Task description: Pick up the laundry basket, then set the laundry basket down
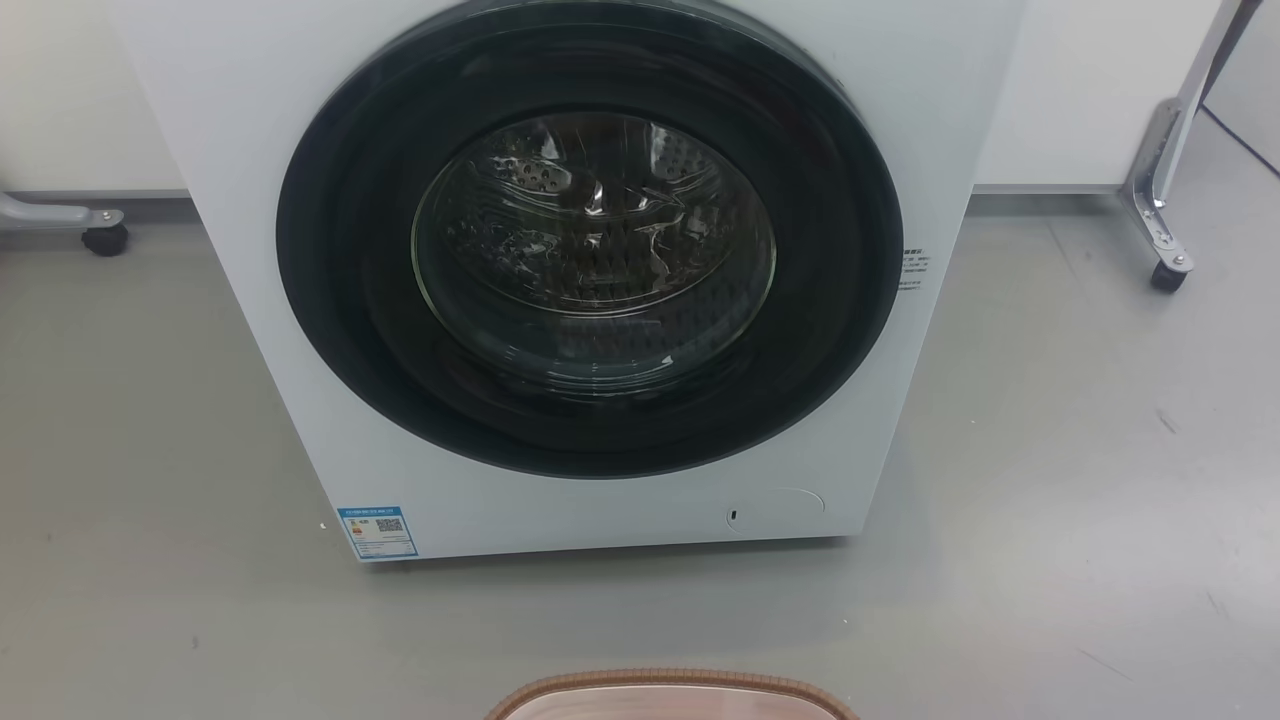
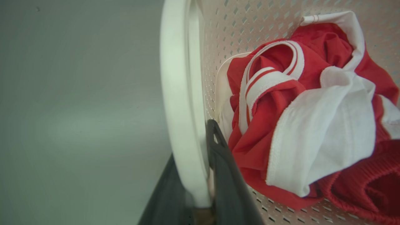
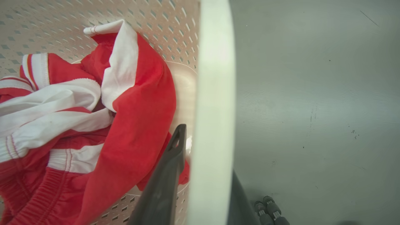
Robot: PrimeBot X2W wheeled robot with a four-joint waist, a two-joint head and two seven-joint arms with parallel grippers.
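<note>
1. The laundry basket [image 1: 672,690] shows its brown woven-look rim at the bottom centre of the head view. It is on the near side of the washing machine, with bare floor between them. Whether it rests on the floor or hangs above it cannot be told.
2. Crumpled red-and-white clothes [image 2: 297,125] lie inside against the perforated cream wall.
3. The left gripper [image 2: 192,150] is clamped on one white side handle [image 2: 179,93], one dark finger inside the basket and the other outside.
4. The right gripper [image 3: 207,156] grips the other white handle [image 3: 215,93] the same way, its inner finger [image 3: 175,150] above the red cloth.
5. The white front-loading washing machine [image 1: 300,300] fills the upper middle of the head view. Its dark round door [image 1: 590,240] is closed, and a blue label [image 1: 378,532] sits at its lower left corner.
6. On the grey floor [image 1: 1050,500], wheeled metal legs stand at the upper left [image 1: 100,238] and the upper right [image 1: 1165,270].
</note>
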